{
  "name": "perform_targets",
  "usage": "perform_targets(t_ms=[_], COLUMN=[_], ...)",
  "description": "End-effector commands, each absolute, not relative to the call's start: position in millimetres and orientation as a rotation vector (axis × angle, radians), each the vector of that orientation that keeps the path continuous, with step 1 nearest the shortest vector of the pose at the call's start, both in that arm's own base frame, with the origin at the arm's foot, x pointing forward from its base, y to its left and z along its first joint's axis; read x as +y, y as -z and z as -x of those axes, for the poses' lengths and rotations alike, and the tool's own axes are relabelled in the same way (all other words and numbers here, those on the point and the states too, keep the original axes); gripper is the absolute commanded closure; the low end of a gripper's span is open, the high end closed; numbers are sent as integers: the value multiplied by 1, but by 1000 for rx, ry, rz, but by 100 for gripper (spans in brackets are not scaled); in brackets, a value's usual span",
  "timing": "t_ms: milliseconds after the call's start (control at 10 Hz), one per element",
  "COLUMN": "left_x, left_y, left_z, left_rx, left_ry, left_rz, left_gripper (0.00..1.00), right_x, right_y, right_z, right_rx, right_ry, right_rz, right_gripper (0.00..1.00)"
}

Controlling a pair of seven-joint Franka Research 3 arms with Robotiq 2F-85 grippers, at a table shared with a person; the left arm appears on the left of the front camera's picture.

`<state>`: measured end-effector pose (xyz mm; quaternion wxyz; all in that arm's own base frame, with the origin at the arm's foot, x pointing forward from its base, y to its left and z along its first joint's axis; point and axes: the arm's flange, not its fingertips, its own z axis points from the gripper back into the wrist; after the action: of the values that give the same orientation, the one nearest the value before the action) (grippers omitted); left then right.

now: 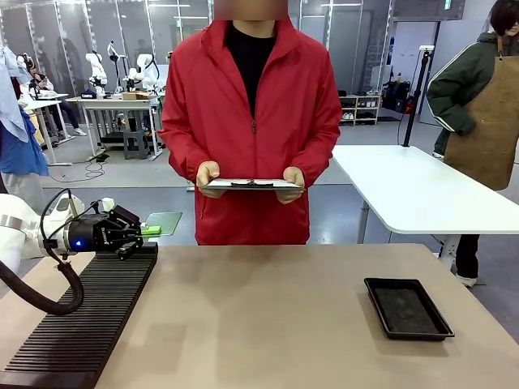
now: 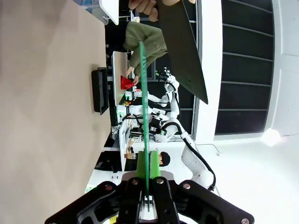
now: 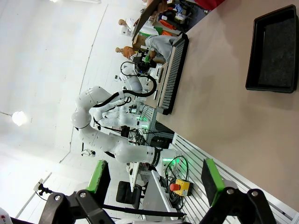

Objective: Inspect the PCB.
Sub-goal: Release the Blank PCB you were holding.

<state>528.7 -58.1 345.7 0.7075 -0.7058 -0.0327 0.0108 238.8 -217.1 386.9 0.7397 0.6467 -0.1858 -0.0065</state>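
Starting with the front view, the left gripper (image 1: 139, 232) is seen clamped on one edge of the PCB (image 1: 165, 221). The board is held flat and juts out past the fingertips toward the person. Directly under the gripper lies the far end of a black ribbed rack (image 1: 81, 316) on the table (image 1: 259, 316). Whether the gripper's underside touches the rack cannot be told from this angle. Beyond the board and well apart from it, a clipboard (image 1: 253, 185) is held level in both hands by a person in a red jacket (image 1: 251, 105). A small black tray (image 1: 407, 308) is set far off to the gripper's right. The left arm is stretched in low from the side, with the wrist kept roughly level.

In the left wrist view, the PCB is seen edge-on as a thin green line rising from between the closed green pads (image 2: 154, 163). The clipboard's dark underside is found ahead of the board's far end, and the tray lies off to one side on the table.

In the right wrist view, the right gripper (image 3: 154, 179) is held with its fingers spread wide and empty. Ahead of it the tray and the ribbed rack are seen on the table.
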Motion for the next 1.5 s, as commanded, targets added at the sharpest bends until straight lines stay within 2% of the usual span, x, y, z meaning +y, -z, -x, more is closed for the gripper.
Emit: perform_targets(t_ms=[0,1400], left_x=[-58,-58], left_y=[-346,-346], left_z=[-529,-529], left_rx=[-79,-79], left_ry=[-19,-19], left_rz=[1565,1565], left_gripper=[97,97], right_x=[-218,-218], right_y=[-388,-388], right_z=[-238,-238], right_rx=[-415,-415], right_ry=[10,10], right_rz=[-1428,-1428], right_gripper=[0,0])
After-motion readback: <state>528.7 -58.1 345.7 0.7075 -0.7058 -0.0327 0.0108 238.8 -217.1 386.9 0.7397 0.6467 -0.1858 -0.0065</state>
